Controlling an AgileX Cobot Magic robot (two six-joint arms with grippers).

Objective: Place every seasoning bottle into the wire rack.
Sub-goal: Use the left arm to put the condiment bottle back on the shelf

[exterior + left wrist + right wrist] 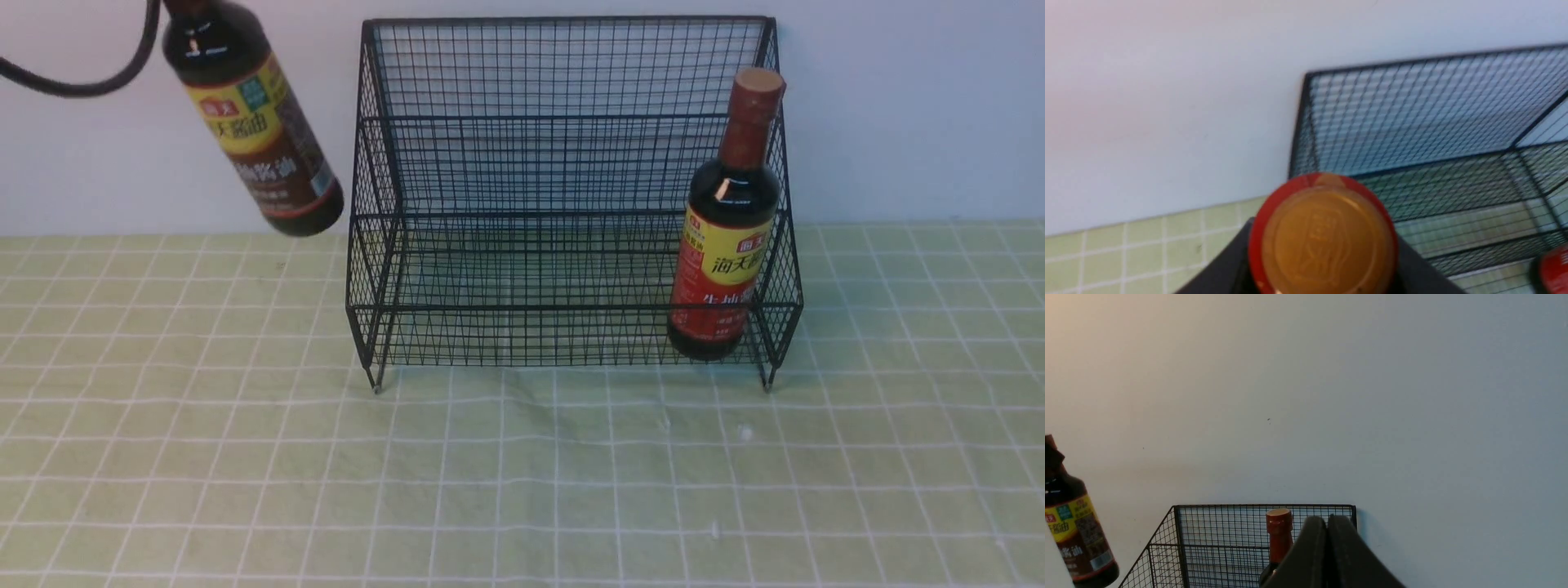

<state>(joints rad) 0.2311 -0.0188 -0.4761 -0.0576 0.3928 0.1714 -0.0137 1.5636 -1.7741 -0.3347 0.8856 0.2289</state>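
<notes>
The brown-label bottle (253,122) hangs tilted in the air, its neck clamped in the left gripper (1325,261), cap toward the wrist, just outside the wire rack (571,163); the red-label bottle (722,245) stands upright in the rack's lower tier, well away from the right gripper (1327,555), whose jaws are pressed together, empty.

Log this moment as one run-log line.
left gripper: shut on brown-label bottle, airborne left of wire rack | right gripper: shut, empty | red-label bottle: in rack, right end
</notes>
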